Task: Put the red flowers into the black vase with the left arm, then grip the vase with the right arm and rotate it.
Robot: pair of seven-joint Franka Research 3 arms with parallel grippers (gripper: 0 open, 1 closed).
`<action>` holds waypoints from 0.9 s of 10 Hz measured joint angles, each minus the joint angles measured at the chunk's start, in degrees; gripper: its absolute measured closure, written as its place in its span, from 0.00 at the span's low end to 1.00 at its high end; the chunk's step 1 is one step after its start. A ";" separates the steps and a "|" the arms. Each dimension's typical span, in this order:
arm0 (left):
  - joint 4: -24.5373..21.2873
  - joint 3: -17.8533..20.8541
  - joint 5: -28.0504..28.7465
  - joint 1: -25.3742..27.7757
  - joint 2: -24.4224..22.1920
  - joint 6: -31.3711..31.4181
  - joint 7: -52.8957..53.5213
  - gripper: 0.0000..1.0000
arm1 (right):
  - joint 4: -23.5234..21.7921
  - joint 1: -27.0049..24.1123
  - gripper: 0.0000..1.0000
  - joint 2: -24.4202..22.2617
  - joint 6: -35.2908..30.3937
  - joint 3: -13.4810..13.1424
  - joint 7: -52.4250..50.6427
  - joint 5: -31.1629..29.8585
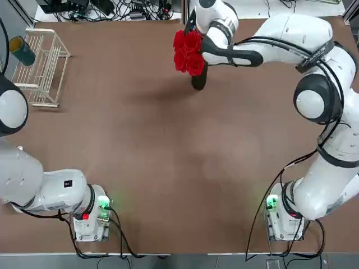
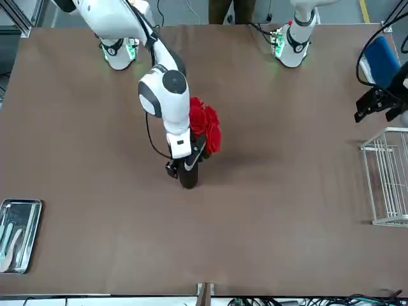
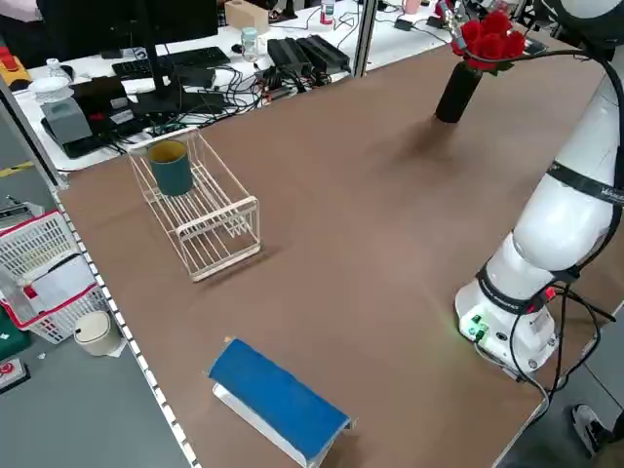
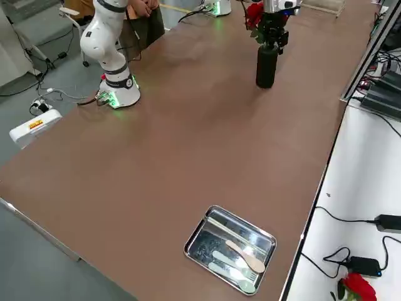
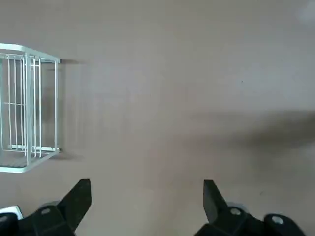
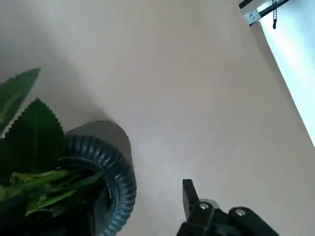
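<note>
One black vase near far table edge, right pincer apart beside it.

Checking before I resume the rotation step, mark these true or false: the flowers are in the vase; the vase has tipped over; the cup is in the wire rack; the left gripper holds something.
1. The flowers are in the vase: true.
2. The vase has tipped over: false, it stands upright.
3. The cup is in the wire rack: true.
4. The left gripper holds something: false, it is open and empty.
</note>
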 joint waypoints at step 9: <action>0.00 0.02 0.00 0.05 0.00 0.00 0.00 0.00 | 0.95 -3.15 0.26 -0.88 -0.85 0.36 -5.59 6.11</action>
